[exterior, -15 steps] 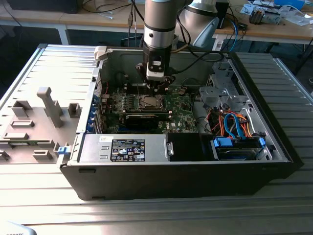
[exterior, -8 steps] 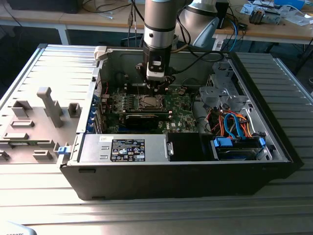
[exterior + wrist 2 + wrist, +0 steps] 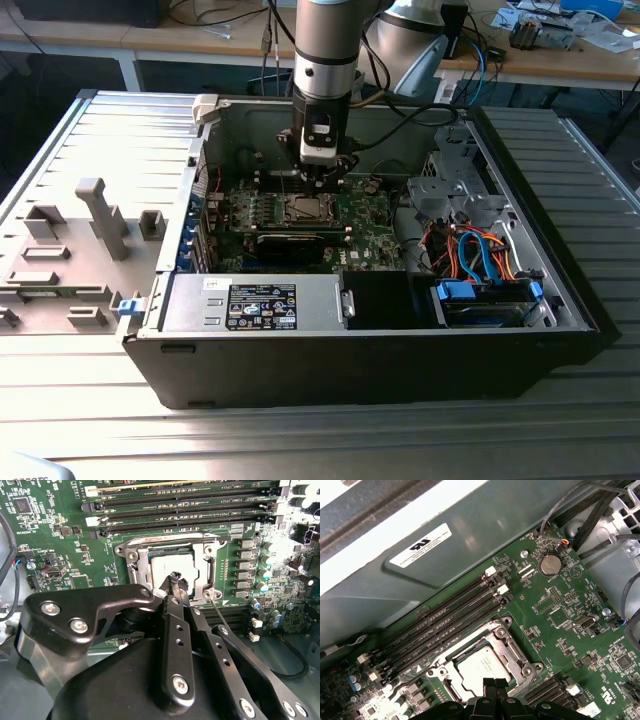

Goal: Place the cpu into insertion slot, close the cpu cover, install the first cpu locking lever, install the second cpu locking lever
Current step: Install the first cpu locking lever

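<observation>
Two steps looked done: cpu (image 3: 172,570) seated in slot (image 3: 480,667), cover (image 3: 145,565) down over it. Gripper (image 3: 175,577) fingers together, empty, just above. Levers unclear.

case (image 3: 560,330) open on table, centre of exterior view | drive cage (image 3: 455,195) at right inside case | blue-orange cables (image 3: 480,250) below cage | labelled power supply (image 3: 255,305) along front | grey fixtures (image 3: 100,215) at left | memory slots (image 3: 445,622) beside a coin battery (image 3: 550,564) in first wrist view
</observation>
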`<control>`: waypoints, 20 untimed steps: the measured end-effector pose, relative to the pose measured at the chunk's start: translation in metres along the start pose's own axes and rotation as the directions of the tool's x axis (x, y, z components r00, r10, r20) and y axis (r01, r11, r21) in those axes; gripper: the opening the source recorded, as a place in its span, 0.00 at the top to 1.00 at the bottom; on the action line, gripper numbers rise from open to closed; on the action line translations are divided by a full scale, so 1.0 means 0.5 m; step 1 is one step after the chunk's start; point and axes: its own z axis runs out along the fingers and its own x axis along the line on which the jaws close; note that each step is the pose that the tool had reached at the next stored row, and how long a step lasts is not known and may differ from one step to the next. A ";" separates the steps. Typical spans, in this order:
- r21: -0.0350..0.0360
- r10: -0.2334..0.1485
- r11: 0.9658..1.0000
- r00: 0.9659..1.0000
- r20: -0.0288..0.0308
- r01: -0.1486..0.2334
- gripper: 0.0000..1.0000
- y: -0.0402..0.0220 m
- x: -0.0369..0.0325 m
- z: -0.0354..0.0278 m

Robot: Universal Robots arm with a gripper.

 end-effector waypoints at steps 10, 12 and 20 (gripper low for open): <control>0.000 -0.007 1.000 1.000 0.000 0.007 0.89 0.000 0.000 0.000; 0.000 -0.008 1.000 1.000 0.000 0.008 0.89 0.000 0.000 0.000; 0.000 -0.015 1.000 1.000 0.000 0.015 0.89 0.000 0.000 0.000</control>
